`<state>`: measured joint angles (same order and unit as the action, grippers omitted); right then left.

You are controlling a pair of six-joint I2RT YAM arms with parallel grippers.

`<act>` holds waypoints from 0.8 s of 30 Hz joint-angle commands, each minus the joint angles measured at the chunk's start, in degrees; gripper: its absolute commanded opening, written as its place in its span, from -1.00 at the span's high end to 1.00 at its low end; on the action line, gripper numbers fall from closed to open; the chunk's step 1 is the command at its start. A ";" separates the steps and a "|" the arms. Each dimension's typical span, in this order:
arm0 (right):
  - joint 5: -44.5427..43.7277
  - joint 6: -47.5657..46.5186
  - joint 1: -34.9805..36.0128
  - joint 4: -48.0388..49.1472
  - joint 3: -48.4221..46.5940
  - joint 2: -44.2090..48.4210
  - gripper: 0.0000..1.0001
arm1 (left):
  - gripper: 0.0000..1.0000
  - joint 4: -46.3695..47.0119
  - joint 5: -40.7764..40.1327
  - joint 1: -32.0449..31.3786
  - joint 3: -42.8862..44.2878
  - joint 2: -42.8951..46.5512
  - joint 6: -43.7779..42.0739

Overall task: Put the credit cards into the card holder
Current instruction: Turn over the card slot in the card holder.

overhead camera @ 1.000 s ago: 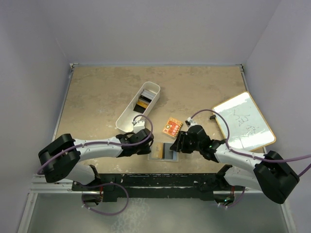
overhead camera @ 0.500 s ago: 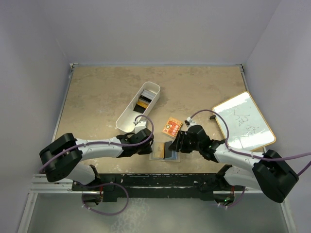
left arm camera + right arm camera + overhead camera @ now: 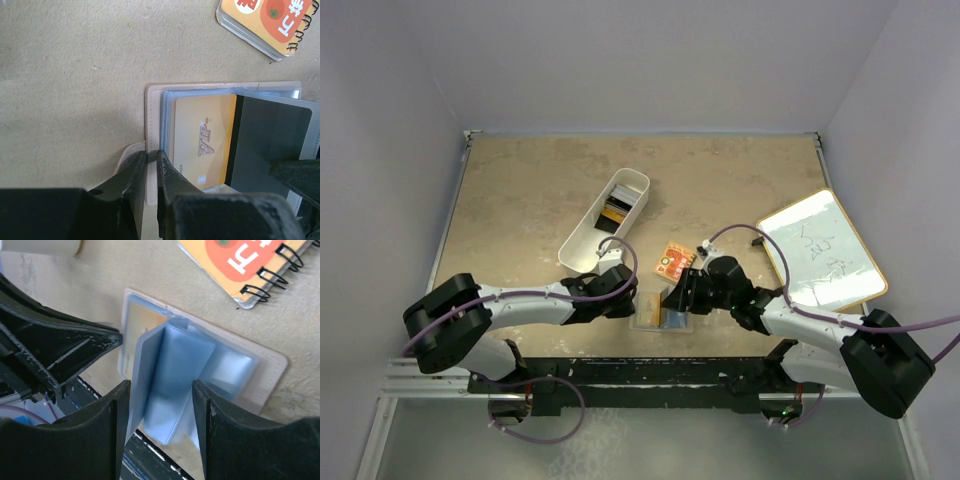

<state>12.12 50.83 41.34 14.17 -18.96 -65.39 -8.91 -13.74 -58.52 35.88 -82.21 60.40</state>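
Step in hand: loading cards, w/ the holder open and being worked. The beige leather-like folding card holder (image 3: 152,120) lies open at 6 o'c of the table, by the near edge, btwn the two arms. The left gripper (image 3: 150,157), jaws narrow, pinches the holder's 9 o'c edge by the tab, anchoring it. The right gripper (image 3: 161,385), jaws approx half-wide, sits at the 3 o'c side. It looks to hold the clear bluish plastic sleeves (image 3: 170,365), which stand buckled btwn its fingers.

A gold VIP card (image 3: 202,140) sits in a slot. In the left wrist view a dark grey card (image 3: 272,132) overlaps its 3 o'c side; can't tell if it's seated.

Next, prob: turn the sleeve page over to the 9 o'c side, covering the gold card. That calls for the holder pinned.

Count:
- 1 card holder
- 2 cards at the holder
- more cards in bin (image 3: 613,213), number unclear
- 1 bin
- 1 orange spiral notebook (image 3: 265,20) at 12–1 o'c of the holder, just beside it, apart
- 1 white board (image 3: 820,250) at 3 o'c
- 2 grippers
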 commanded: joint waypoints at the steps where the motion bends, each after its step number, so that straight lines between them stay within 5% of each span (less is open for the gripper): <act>1: 2.82 0.46 0.15 5.49 -0.71 0.67 -0.10 | 0.80 1.83 1.29 -0.10 0.33 -1.38 -0.64; 24: 1.46 0.09 0.18 4.29 -1.65 -1.74 0.19 | 0.78 0.11 0.29 -0.06 0.75 0.61 0.05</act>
<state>15.53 51.64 41.34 19.62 -18.96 -67.24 -8.14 -13.50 -58.52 35.88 -82.50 60.42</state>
